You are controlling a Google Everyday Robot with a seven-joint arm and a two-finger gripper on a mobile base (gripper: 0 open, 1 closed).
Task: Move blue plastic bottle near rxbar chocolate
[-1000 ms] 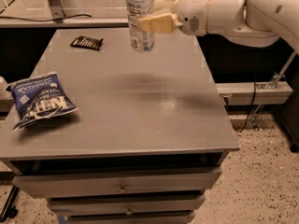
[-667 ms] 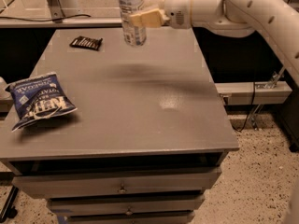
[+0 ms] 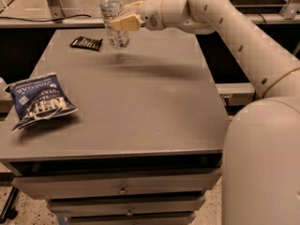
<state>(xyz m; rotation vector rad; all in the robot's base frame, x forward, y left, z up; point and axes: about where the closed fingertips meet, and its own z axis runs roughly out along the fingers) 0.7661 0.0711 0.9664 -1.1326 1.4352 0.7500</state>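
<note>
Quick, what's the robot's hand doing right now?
Gripper: shut on the blue plastic bottle, over the far end of the table.

**Bottle at back, bar to its left**

The gripper (image 3: 121,17) sat over the table's (image 3: 154,111) far edge w/ the blue plastic bottle (image 3: 110,7) upright in its grip (off the top). The rxbar chocolate (image 3: 86,43) lay near, to its left. The chip bag (image 3: 40,101) lay front-left, well apart.

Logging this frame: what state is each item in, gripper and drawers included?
gripper: shut on the blue plastic bottle, over the far part of the table
blue plastic bottle: capped, upright, held clear of the tabletop
rxbar chocolate: wrapped, lying flat, far left, apart from the bottle
chip bag: crinkled, lying at the left edge
top drawer: shut
</note>
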